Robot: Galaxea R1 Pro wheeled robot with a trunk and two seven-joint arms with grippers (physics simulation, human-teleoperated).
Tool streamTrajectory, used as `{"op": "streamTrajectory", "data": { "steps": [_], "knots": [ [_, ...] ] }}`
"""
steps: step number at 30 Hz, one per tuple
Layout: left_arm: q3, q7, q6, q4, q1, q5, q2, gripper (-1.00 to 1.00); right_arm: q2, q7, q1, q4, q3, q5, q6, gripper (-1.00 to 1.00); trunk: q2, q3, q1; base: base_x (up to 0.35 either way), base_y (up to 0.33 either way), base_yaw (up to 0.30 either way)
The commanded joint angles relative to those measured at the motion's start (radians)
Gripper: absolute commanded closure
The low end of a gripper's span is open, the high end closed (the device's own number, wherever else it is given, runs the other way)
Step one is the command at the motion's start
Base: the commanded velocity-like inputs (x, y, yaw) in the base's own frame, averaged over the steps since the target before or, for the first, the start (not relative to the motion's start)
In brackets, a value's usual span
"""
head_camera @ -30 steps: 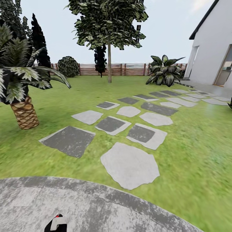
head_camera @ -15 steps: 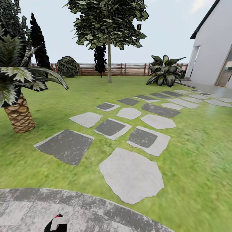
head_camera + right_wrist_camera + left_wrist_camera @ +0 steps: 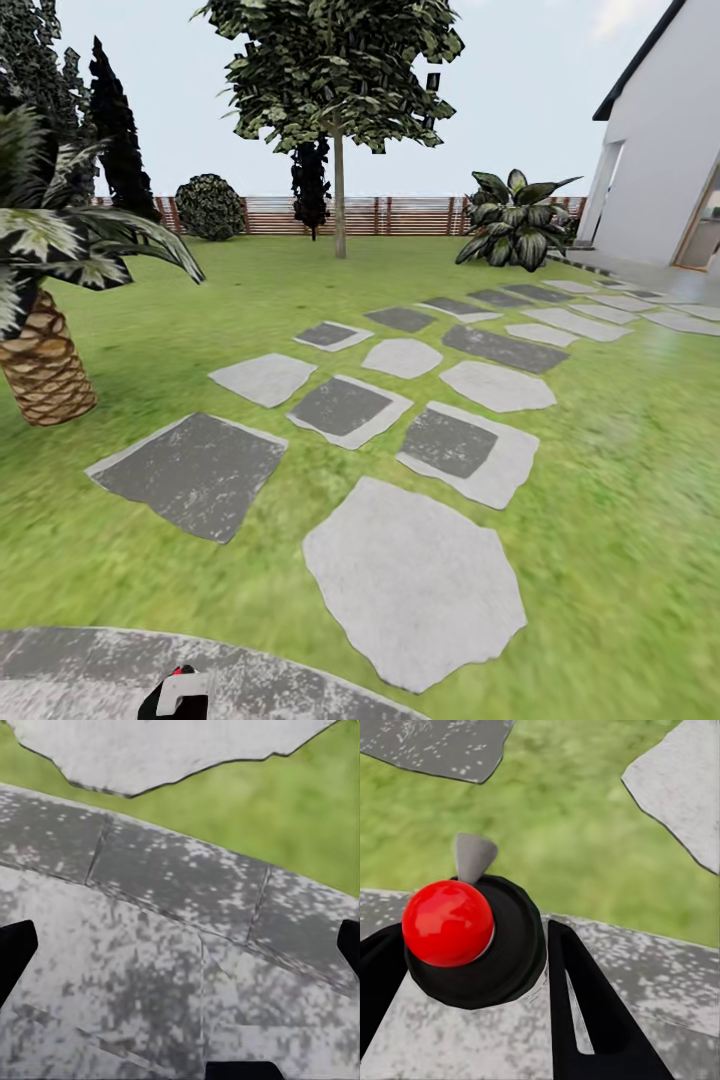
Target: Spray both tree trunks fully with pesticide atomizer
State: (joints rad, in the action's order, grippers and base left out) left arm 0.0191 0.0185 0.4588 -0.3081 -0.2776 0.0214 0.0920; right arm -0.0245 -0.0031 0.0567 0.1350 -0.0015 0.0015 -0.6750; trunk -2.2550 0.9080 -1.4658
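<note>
Black atomizer [image 3: 472, 945], red ball top, clamped between left gripper [image 3: 472, 967] fingers.

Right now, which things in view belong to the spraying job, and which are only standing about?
For the job:
- pesticide atomizer, held in the left pincer
- tree by the fence

Only standing about:
- palm
- stepping stones
- house
- broad-leaf bush

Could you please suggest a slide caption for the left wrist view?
Left gripper holding the black, red-topped pesticide atomizer above grey paving beside green lawn.
</note>
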Motion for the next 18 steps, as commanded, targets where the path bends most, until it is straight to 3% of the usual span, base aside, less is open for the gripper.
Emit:
{"op": "streamTrajectory", "data": {
  "steps": [1,18],
  "knots": [
    [0.000,0.000,0.000,0.000,0.000,0.000,0.000,1.00,0.000,0.000,0.000,0.000,0.000,0.000,0.000,-1.00,0.000,0.000,0.000,0.340,0.000,0.000],
    [0.000,0.000,0.001,0.000,0.000,0.000,0.000,1.00,0.000,0.000,0.000,0.000,0.000,0.000,0.000,-1.00,0.000,0.000,0.000,0.340,0.000,0.000]
  ]
}}
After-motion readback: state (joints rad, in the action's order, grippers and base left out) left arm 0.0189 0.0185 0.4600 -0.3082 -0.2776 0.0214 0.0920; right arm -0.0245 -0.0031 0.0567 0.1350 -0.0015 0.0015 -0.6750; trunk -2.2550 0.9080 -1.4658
